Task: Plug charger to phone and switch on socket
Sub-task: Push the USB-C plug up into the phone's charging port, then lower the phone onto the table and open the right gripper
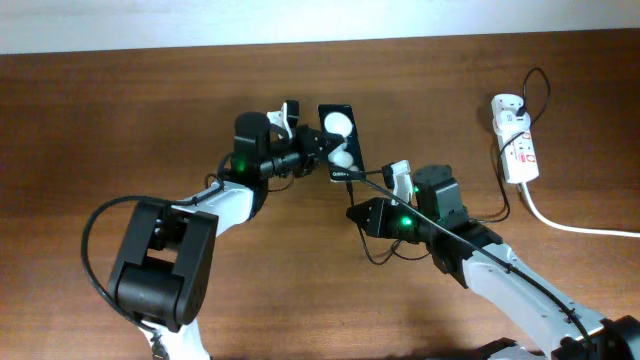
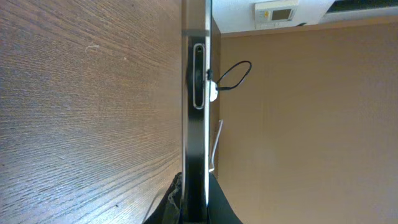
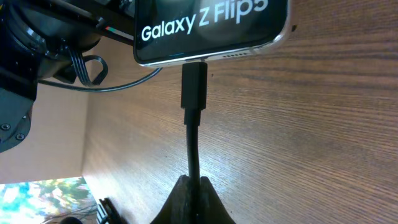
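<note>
The black phone with two white round patches is held up above the table, and my left gripper is shut on its left edge. In the left wrist view the phone is seen edge-on between the fingers. My right gripper is shut on the thin black charger cable. The charger's plug tip sits at the phone's bottom port; the phone reads "Galaxy Z Flip5". The white socket strip lies at the far right, away from both grippers.
A thick white cord runs from the socket strip to the right edge. The thin black cable loops near the strip and across the table toward my right arm. The wooden table ends at a wall at the back.
</note>
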Controlling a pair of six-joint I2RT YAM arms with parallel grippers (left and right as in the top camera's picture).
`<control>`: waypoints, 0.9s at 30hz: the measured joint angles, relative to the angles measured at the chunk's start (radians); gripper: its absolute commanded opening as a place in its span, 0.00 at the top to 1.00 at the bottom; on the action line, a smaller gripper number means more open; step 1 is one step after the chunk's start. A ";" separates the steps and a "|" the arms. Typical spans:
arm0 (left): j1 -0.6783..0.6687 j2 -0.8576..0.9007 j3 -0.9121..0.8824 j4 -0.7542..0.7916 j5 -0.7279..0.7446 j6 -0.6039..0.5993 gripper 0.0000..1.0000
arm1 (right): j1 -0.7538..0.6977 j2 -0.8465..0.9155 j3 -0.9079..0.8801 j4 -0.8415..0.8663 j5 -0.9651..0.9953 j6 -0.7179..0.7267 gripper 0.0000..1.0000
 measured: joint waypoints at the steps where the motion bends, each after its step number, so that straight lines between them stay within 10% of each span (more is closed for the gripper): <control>1: -0.008 0.000 -0.007 -0.016 0.055 0.013 1.00 | -0.009 0.000 0.009 0.024 0.025 0.002 0.36; 9: 0.036 0.002 -0.016 -0.022 0.135 0.085 1.00 | -0.014 -0.365 0.020 -0.369 0.053 -0.180 0.02; 18: 0.039 0.005 -0.018 -0.480 -0.183 0.375 1.00 | -0.013 -0.308 0.021 -0.521 0.205 -0.280 0.00; 22: 0.038 -0.010 0.000 -0.567 -0.306 0.414 0.54 | -0.013 -0.296 0.021 -0.513 0.207 -0.279 0.00; 24: 0.040 -0.016 0.000 -0.602 -0.335 0.410 0.10 | -0.013 -0.296 0.021 -0.512 0.208 -0.279 0.01; 27: 0.034 -0.050 0.027 -0.659 -0.363 0.409 0.01 | -0.014 -0.296 0.021 -0.517 0.208 -0.279 0.01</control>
